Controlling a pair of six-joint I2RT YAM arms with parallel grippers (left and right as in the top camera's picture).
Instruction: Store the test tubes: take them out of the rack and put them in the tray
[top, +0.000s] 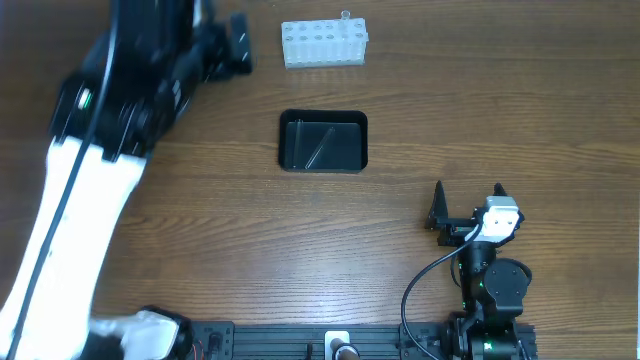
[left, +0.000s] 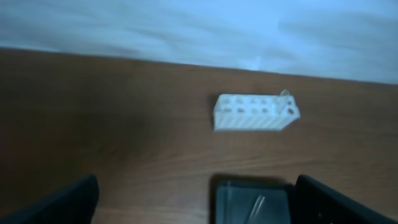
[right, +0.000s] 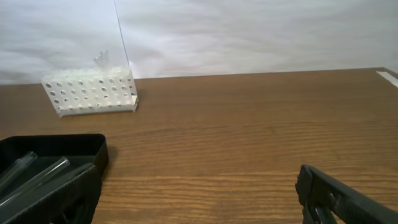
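Note:
The white test-tube rack (top: 325, 44) stands at the far middle of the table, with one clear tube (top: 346, 17) upright in its right end. The black tray (top: 296, 160) lies nearer the middle and holds clear tubes (top: 318, 148) lying flat. My left gripper (top: 238, 45) hovers left of the rack, open and empty. In the left wrist view the rack (left: 255, 112) and tray (left: 249, 198) lie ahead of the left gripper (left: 198, 190). My right gripper (top: 468, 197) rests open and empty near its base. The right wrist view shows the rack (right: 90, 92), the tray (right: 93, 149) and the right gripper (right: 199, 186).
The wooden table (top: 520, 110) has open room to the right of the rack and tray, and between the tray and the arm bases. A pale wall (right: 249, 31) rises behind the table's far edge.

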